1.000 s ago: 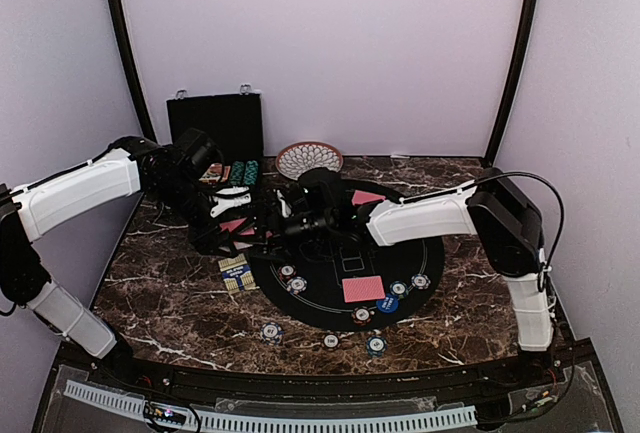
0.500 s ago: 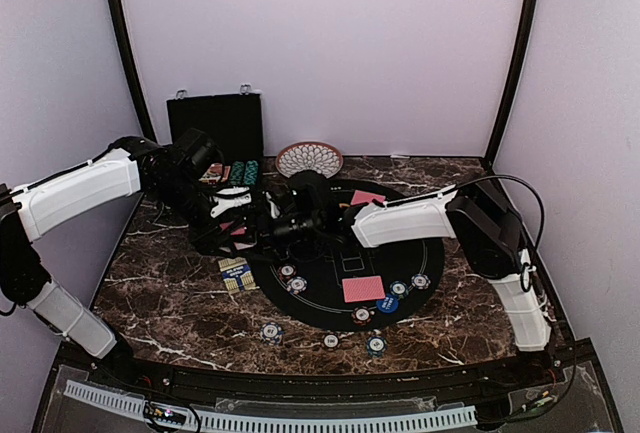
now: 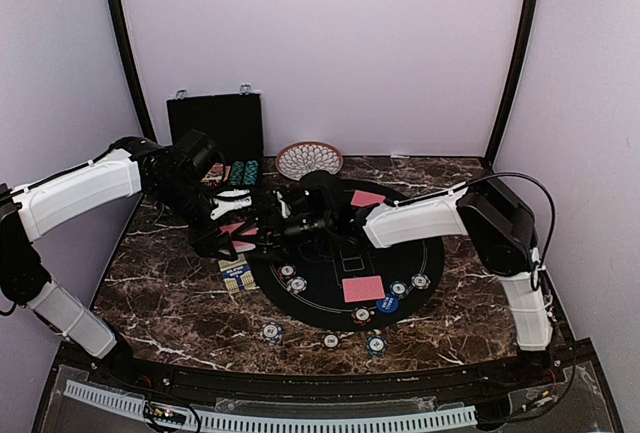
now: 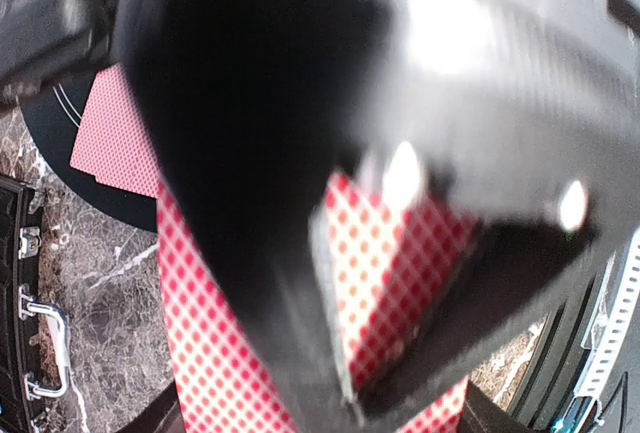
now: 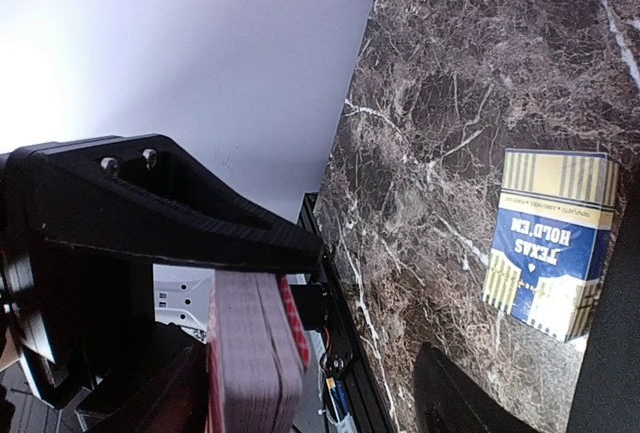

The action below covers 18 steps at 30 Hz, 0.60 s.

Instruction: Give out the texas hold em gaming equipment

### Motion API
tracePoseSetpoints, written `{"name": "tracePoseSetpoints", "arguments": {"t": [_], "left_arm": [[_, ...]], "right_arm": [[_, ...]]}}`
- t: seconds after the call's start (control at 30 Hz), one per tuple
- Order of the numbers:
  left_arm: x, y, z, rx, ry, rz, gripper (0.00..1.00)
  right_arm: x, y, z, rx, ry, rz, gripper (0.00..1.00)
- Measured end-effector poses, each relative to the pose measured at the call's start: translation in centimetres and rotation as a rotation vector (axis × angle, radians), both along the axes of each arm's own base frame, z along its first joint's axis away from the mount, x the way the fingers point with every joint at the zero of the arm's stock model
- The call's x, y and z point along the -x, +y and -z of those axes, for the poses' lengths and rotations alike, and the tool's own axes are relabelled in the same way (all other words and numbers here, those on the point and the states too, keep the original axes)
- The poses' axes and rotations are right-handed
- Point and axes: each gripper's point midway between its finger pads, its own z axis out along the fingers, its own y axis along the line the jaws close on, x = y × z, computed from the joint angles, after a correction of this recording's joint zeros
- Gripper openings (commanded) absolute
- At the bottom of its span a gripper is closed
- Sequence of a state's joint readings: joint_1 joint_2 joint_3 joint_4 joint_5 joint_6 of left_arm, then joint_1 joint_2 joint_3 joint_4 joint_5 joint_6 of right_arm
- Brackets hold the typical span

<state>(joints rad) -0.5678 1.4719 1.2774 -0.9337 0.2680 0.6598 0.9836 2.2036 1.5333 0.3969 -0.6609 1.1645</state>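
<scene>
My left gripper (image 3: 232, 225) is shut on a deck of red-backed playing cards (image 4: 205, 353) and holds it above the table's left half. My right gripper (image 3: 274, 229) has come up against that deck from the right. In the right wrist view the deck (image 5: 255, 353) shows edge-on just under a finger of my left gripper, between the right gripper's own two fingers, so the right jaws stand open. Two red-backed cards (image 3: 362, 288) (image 3: 367, 198) lie on the round black mat (image 3: 430, 253). Striped chips (image 3: 297, 284) and a blue button disc (image 3: 388, 303) also rest there.
A blue and yellow card box (image 3: 235, 273) (image 5: 550, 243) lies on the marble left of the mat. More chips (image 3: 271, 331) sit near the front edge. The black hinged case (image 3: 215, 128) and the patterned dish (image 3: 308, 159) stand at the back.
My right gripper has drawn back a little to the right, away from the deck. The left arm with the deck has stayed put.
</scene>
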Motion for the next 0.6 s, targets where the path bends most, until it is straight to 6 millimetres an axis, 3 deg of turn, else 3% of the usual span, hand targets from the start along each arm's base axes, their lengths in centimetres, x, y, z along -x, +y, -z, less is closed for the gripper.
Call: {"name": "tracePoseSetpoints", "arguments": {"t": [0.6], "left_arm": [[0.0, 0.0, 0.0, 0.001, 0.000, 0.000, 0.00]], "right_arm": [[0.3, 0.0, -1.1, -0.012, 0.021, 0.001, 0.73]]}}
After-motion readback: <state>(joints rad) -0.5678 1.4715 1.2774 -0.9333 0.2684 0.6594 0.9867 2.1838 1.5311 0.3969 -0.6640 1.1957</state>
